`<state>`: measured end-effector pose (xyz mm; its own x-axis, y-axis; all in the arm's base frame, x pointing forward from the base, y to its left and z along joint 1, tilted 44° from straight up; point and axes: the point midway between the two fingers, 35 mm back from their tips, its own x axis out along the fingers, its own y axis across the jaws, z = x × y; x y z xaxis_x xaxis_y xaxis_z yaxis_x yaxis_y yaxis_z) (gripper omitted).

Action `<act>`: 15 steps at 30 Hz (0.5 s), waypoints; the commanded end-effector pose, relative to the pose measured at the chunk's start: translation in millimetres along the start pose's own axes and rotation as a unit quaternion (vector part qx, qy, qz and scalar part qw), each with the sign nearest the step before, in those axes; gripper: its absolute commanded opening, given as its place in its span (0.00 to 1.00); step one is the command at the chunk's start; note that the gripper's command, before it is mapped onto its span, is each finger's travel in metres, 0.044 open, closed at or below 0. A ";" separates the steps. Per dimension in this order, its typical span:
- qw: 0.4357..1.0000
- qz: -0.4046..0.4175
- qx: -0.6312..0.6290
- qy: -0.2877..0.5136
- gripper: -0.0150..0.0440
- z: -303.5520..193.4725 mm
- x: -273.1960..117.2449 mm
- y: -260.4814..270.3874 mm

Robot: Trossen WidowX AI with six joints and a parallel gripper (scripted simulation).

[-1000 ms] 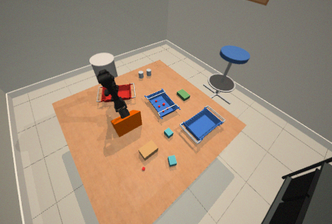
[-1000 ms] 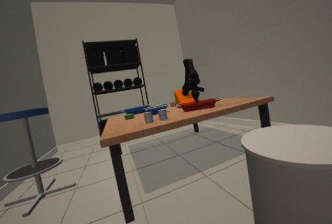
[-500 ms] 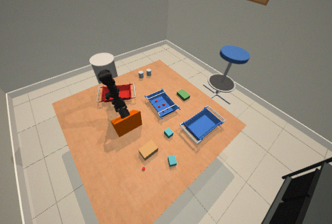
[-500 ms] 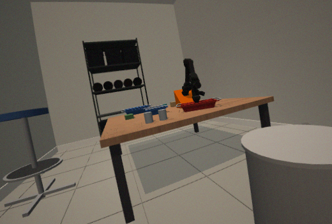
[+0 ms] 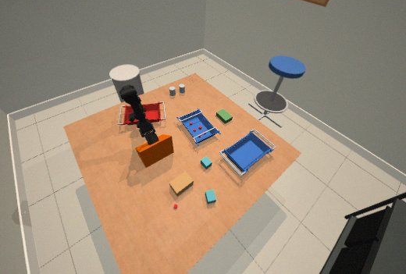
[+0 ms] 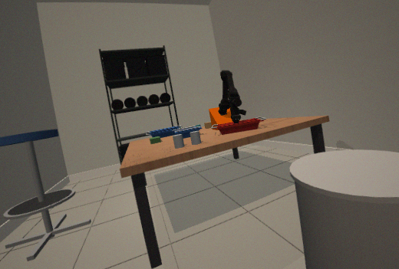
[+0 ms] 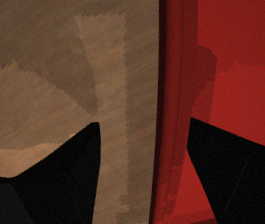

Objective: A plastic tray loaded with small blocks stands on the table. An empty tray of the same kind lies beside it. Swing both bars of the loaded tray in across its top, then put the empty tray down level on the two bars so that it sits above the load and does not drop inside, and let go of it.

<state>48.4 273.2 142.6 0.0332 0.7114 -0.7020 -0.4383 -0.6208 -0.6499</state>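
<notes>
The small blue tray (image 5: 210, 122) (image 6: 188, 134) holds several red blocks. Its two wire bars (image 5: 192, 116) (image 5: 205, 134) lie across its top, one near each end. The red tray (image 5: 155, 114) (image 6: 245, 127) (image 7: 175, 75) looks empty, its bars out over its ends. My gripper (image 6: 236, 120) (image 7: 141, 128) is at the red tray, fingers partly open. In the wrist view the tray's side wall lies between the fingertips, nearer the right one, with a gap to the left one; in the top view the arm hides the fingers.
A larger empty blue tray (image 5: 250, 151) has its bars out. A tall orange block (image 5: 158, 151) stands by the arm's base. Also on the table are a green block (image 5: 224, 115), two grey cylinders (image 5: 172, 91) (image 5: 182, 88), a tan block (image 5: 181, 183) and two teal blocks (image 5: 206, 162) (image 5: 211, 196).
</notes>
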 end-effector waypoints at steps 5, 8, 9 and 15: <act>1.000 0.000 0.002 0.002 0.54 -0.5 0.2 0.1; 1.000 0.000 0.002 0.002 0.51 -0.5 0.2 0.1; 1.000 0.000 0.002 0.002 0.50 -0.5 0.2 0.1; 1.000 0.000 0.002 0.002 0.43 -0.5 0.2 0.1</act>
<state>49.4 274.3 143.9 0.0388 0.7164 -0.6966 -0.4373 -0.6146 -0.6565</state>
